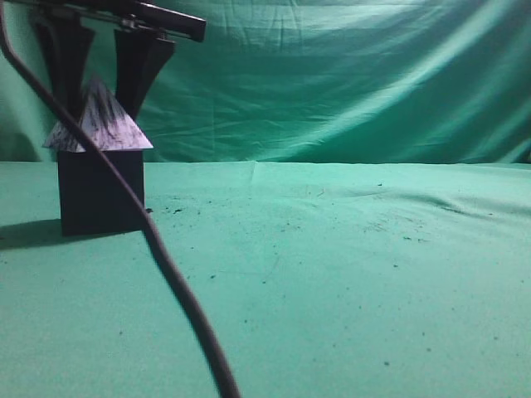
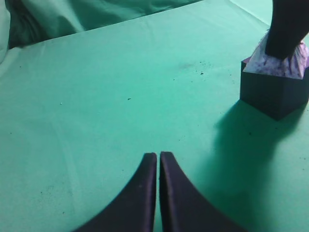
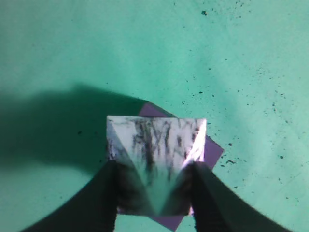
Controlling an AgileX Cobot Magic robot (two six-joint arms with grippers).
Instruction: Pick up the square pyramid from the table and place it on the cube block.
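The white, dark-streaked square pyramid (image 1: 104, 128) sits flat on the dark cube block (image 1: 99, 195) at the left of the table (image 1: 332, 274), turned a little relative to the cube. My right gripper (image 1: 101, 112) comes down from above, and its two fingers press on the pyramid's opposite sloping faces. The right wrist view shows the gripper (image 3: 153, 164) on the pyramid (image 3: 154, 135), with cube corners (image 3: 212, 150) poking out below. My left gripper (image 2: 158, 154) is shut and empty, low over bare cloth, away from the cube (image 2: 270, 92) and the pyramid (image 2: 270, 66).
A thick black cable (image 1: 166, 265) hangs across the front left of the exterior view, passing in front of the cube. A wrinkled green curtain (image 1: 332, 83) closes the back. Green cloth stretches to the right of the cube.
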